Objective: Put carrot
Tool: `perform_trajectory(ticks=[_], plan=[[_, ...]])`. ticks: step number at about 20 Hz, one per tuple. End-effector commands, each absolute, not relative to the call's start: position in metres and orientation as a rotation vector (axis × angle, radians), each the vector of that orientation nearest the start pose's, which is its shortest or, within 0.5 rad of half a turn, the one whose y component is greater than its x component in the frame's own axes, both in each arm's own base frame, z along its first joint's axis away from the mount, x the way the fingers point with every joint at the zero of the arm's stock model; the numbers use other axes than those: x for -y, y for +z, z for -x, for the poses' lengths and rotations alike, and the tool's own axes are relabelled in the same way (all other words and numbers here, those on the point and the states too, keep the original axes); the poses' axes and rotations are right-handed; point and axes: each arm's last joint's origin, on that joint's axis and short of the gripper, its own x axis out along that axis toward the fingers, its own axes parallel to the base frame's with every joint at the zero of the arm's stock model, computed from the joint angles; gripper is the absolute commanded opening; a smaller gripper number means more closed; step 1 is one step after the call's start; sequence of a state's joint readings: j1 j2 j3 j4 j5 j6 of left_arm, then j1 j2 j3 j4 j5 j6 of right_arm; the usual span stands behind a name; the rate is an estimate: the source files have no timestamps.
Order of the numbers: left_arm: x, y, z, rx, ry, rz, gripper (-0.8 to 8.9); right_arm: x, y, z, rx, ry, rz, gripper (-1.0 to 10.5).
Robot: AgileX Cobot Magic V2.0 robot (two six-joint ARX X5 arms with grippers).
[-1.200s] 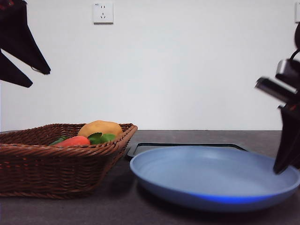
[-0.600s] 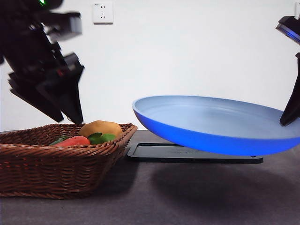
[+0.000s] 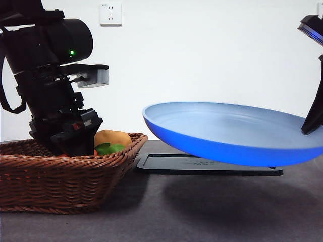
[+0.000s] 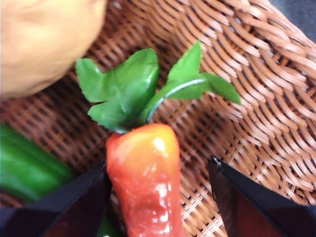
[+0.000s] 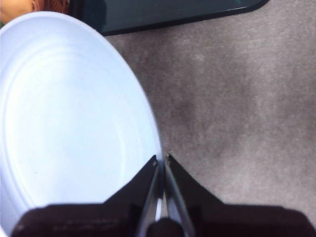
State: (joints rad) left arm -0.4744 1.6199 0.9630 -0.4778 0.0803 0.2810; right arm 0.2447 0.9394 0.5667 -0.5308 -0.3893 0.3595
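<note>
The carrot (image 4: 145, 182), glossy red-orange with a green leafy top, lies in the wicker basket (image 4: 256, 89). My left gripper (image 4: 158, 197) is open, its jaws on either side of the carrot, down inside the basket (image 3: 60, 176) in the front view. There the carrot's green leaves (image 3: 108, 148) show; the arm hides most of its body. My right gripper (image 5: 161, 163) is shut on the rim of a blue plate (image 5: 64, 123). It holds the plate (image 3: 232, 133) tilted in the air above the table.
A tan-yellow potato (image 4: 44, 39) and a green vegetable (image 4: 29, 168) lie beside the carrot in the basket. A flat black tray (image 3: 207, 164) lies on the dark table under the raised plate.
My left arm came down from the upper left into the basket, over the carrot. The plate, lifted off the table earlier, has stayed in the air since half a second ago.
</note>
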Motion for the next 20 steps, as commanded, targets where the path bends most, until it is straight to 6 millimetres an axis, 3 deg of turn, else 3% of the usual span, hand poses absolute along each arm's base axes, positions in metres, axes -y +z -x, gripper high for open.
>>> perform_trajectory(ticks=[1,4,7,9,11,14,17,20], plan=[[0.146,0.177,-0.273,-1.042,-0.666,-0.481,2.48,-0.054,0.213,-0.167,-0.996,0.427,-0.393,0.0],[0.146,0.177,-0.273,-1.042,-0.665,-0.483,0.77,-0.054,0.213,-0.167,-0.996,0.427,-0.393,0.0],[0.145,0.18,-0.272,-1.049,-0.663,-0.481,0.6,-0.054,0.213,-0.167,-0.996,0.427,-0.393,0.0],[0.144,0.195,-0.269,-1.069,-0.664,-0.483,0.6,-0.054,0.213,-0.167,-0.996,0.425,-0.393,0.0],[0.143,0.221,-0.268,-1.051,-0.664,-0.473,0.6,-0.054,0.213,-0.167,-0.997,0.42,-0.395,0.0],[0.145,0.279,-0.265,-0.955,-0.659,-0.344,0.6,-0.054,0.212,-0.167,-1.005,0.405,-0.417,0.0],[0.162,0.325,-0.257,-0.826,-0.893,-0.185,0.6,-0.054,0.21,-0.169,-1.022,0.402,-0.417,0.0],[0.191,0.344,-0.244,-0.737,-1.1,-0.098,0.6,-0.055,0.207,-0.171,-1.039,0.4,-0.418,0.0]])
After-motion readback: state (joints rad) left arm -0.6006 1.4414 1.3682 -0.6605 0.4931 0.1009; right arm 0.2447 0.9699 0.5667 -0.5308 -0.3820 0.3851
